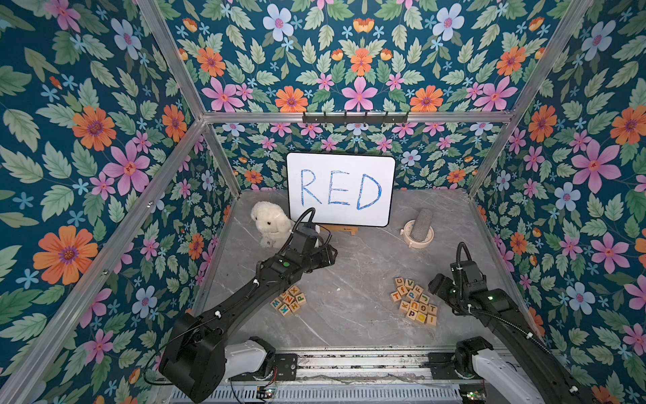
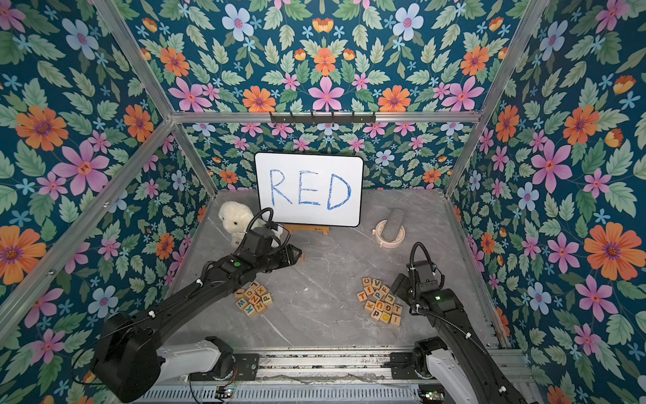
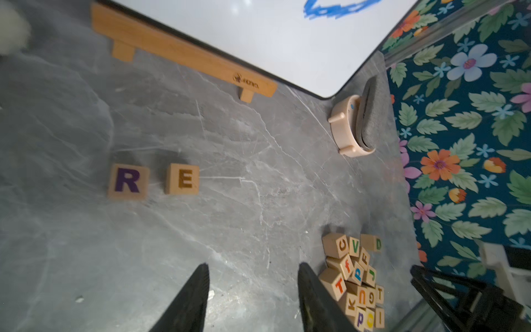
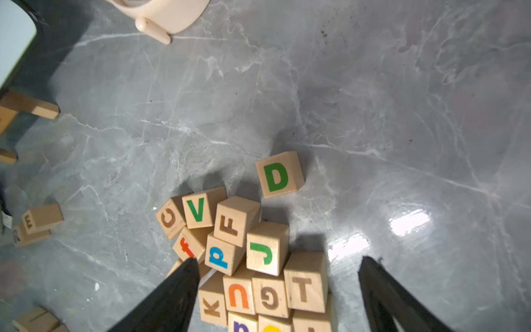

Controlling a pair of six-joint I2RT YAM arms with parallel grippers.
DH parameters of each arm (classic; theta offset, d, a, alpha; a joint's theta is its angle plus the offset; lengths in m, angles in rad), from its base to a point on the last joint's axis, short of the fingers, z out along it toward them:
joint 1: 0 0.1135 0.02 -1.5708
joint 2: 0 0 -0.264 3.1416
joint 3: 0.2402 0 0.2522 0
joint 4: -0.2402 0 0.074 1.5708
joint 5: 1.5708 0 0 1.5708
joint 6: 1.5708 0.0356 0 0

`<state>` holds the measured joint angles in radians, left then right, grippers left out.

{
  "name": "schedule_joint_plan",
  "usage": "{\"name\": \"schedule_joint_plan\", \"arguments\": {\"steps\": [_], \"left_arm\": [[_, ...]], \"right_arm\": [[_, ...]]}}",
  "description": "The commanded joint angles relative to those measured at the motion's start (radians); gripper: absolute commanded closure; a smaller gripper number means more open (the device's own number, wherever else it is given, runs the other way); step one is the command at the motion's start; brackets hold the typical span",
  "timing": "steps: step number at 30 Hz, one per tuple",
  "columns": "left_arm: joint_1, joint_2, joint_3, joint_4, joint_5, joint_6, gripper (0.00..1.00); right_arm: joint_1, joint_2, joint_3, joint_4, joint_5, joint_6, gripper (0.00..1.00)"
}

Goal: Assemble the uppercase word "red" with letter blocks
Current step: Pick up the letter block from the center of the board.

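The right hand (image 4: 278, 260) is hanging over a heap of letter blocks (image 4: 253, 296) with its fingers spread wide and nothing clamped between them; the J, U, G and T cubes are lying loose beneath the gap. Just ahead of the fingertips, past the heap's far edge and slightly apart from it, the D block (image 4: 277, 176) is sitting flat on the desk (image 4: 402, 100), green letter facing up. Being a small wooden cube, it is likely light, stiff and smooth-faced, so the best hold is probably on two opposite side faces, low and square, or it could twist out. The faces turned away from the F and V cubes are offering more finger room. The left hand (image 3: 254, 266) is also standing apart and empty; well ahead of it the R block (image 3: 128, 181) and E block (image 3: 182, 179) are lying side by side, near but not touching, with bare desk beyond the E.
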<state>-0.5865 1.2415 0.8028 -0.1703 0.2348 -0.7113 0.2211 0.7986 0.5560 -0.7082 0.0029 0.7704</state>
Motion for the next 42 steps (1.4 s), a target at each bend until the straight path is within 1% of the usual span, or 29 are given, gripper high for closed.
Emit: {"name": "schedule_joint_plan", "arguments": {"steps": [1, 3, 5, 8, 16, 22, 28, 33, 39, 42], "left_arm": [[0.001, 0.002, -0.034, 0.11, 0.091, -0.058, 0.49], [0.001, 0.009, -0.041, 0.114, 0.119, -0.069, 0.49], [0.001, 0.007, -0.051, 0.121, 0.128, -0.08, 0.49], [0.001, 0.003, -0.057, 0.118, 0.133, -0.075, 0.49], [0.001, 0.009, -0.055, 0.091, 0.139, -0.079, 0.5], [0.001, 0.028, -0.037, 0.048, 0.131, -0.041, 0.5], [-0.001, 0.039, -0.03, 0.02, 0.124, -0.017, 0.51], [-0.003, 0.053, -0.02, 0.003, 0.117, -0.013, 0.52], [-0.003, 0.062, 0.001, -0.024, 0.091, 0.001, 0.52], [-0.003, 0.064, 0.006, -0.036, 0.085, 0.009, 0.52]], "right_arm": [[-0.003, 0.048, 0.008, 0.035, -0.02, -0.05, 0.16], [-0.003, 0.078, 0.009, 0.049, 0.004, -0.065, 0.25], [-0.004, 0.098, 0.001, 0.089, 0.01, -0.099, 0.3], [-0.006, 0.145, 0.007, 0.103, 0.06, -0.119, 0.36], [-0.01, 0.256, 0.017, 0.183, 0.096, -0.131, 0.38], [-0.012, 0.294, -0.005, 0.269, 0.073, -0.133, 0.42], [-0.012, 0.354, 0.009, 0.29, 0.083, -0.154, 0.43], [-0.011, 0.423, 0.039, 0.279, 0.067, -0.165, 0.47], [-0.012, 0.455, 0.049, 0.276, 0.059, -0.168, 0.49], [-0.012, 0.468, 0.053, 0.266, 0.063, -0.161, 0.53]]}}
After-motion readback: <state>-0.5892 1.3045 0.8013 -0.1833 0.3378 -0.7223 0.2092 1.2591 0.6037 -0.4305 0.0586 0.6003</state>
